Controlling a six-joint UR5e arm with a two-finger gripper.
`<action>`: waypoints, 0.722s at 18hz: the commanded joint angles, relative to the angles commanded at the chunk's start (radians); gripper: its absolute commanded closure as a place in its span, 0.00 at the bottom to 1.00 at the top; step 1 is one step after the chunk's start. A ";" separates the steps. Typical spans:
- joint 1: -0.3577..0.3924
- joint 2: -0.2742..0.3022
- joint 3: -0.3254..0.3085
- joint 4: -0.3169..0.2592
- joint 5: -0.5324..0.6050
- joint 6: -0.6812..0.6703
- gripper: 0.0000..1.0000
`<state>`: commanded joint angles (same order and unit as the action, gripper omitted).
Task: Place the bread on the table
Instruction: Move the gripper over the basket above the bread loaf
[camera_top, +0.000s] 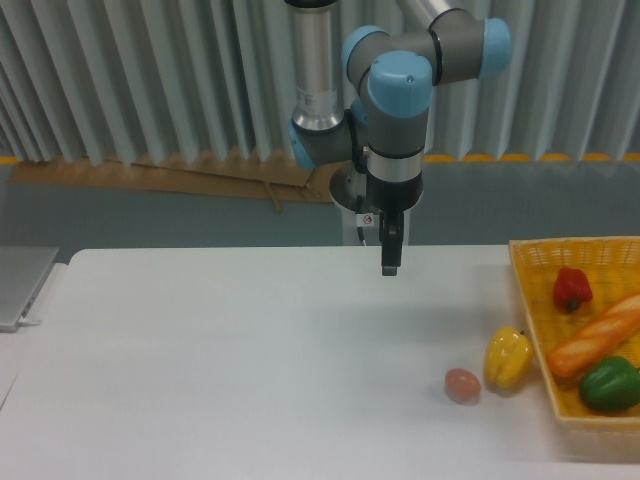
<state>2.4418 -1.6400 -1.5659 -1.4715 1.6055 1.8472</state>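
At the far left edge, at about nine o'clock, a grey flat slab (20, 285) sits just beside the white desk (220, 370), which spreads across the lower part of the view. Behind it runs a wall of grey ribbed sheeting (150, 80) with a brown strip of board (180, 180) along its foot. Near the middle, toward twelve o'clock, the arm (400, 100) with its blue joints hangs down over the back of the desk, and its dark claw (389, 262) points straight down, above the surface and holding nothing; seen edge-on, its fingers read as one narrow dark bar, so I cannot tell how far apart they stand. Moving right, toward four o'clock, a small brownish egg (462, 385) lies on the desk, with a yellow pepper (507, 360) just beside it on the right. Next comes the yellow woven basket (530, 300) at the right edge, at about three o'clock. Inside it, a red pepper (571, 289) sits toward the back, the bread (595, 347) lies slantwise across the middle, well apart from the claw, and a green pepper (611, 384) rests at the front, touching the bread.
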 joint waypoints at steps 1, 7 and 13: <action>-0.001 0.000 0.000 -0.001 0.002 -0.008 0.00; 0.013 0.002 0.003 0.000 0.010 -0.029 0.00; 0.088 -0.003 0.004 0.004 0.004 -0.032 0.00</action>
<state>2.5293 -1.6429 -1.5616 -1.4680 1.6092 1.8147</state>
